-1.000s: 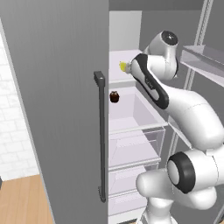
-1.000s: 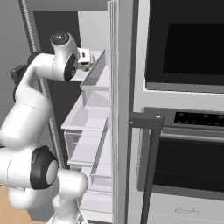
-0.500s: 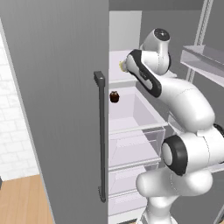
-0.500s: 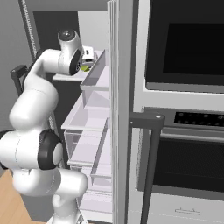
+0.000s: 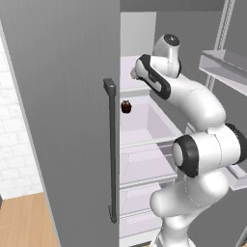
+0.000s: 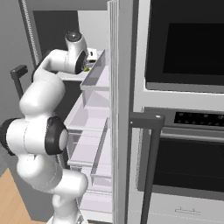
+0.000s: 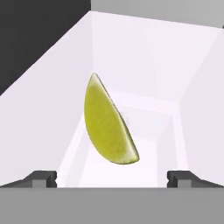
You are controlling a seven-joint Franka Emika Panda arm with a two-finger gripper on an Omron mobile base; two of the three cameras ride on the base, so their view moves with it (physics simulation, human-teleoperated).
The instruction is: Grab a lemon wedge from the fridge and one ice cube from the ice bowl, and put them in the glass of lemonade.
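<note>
Inside the fridge (image 5: 72, 120), the wide-open, empty end effector (image 7: 112, 177) hangs just before the lemon wedge (image 7: 108, 124) on a white shelf (image 7: 148, 118)

Base views flanking fridge (image 5: 72, 96) – hand view inside

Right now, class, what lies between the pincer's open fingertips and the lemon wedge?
Nothing: in the hand view only bare white fridge floor separates the open pincer from the lemon wedge.
</note>
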